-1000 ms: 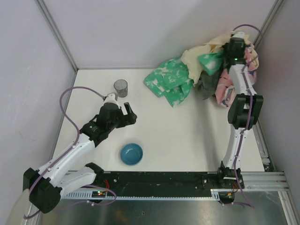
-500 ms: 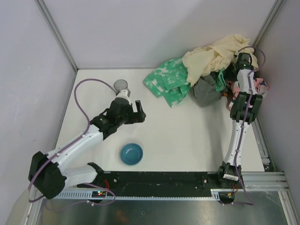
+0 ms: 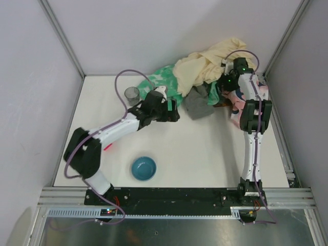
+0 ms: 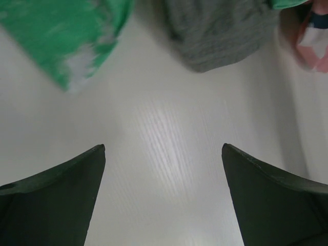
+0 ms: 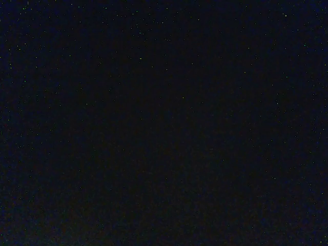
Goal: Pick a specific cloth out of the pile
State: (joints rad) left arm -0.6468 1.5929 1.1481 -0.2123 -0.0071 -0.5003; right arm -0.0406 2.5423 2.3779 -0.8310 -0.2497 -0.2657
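Observation:
The pile lies at the back right: a cream-yellow cloth on top, a green-and-white print on its left, pink fabric on its right. The dark grey cloth sticks out at the pile's front edge. My left gripper is open just left of it, low over the table. The left wrist view shows the grey cloth ahead of the open left gripper, with bare table between the fingers. My right wrist is pushed into the pile; its fingers are buried and its wrist view is black.
A grey mesh cup stands at the back left, close behind my left forearm. A blue bowl sits near the front edge. Walls and metal posts close in the table on three sides.
My left arm has reached right across the table up to the pile. The right arm has swung left and down into the pile, and the cream and grey cloths have shifted left.

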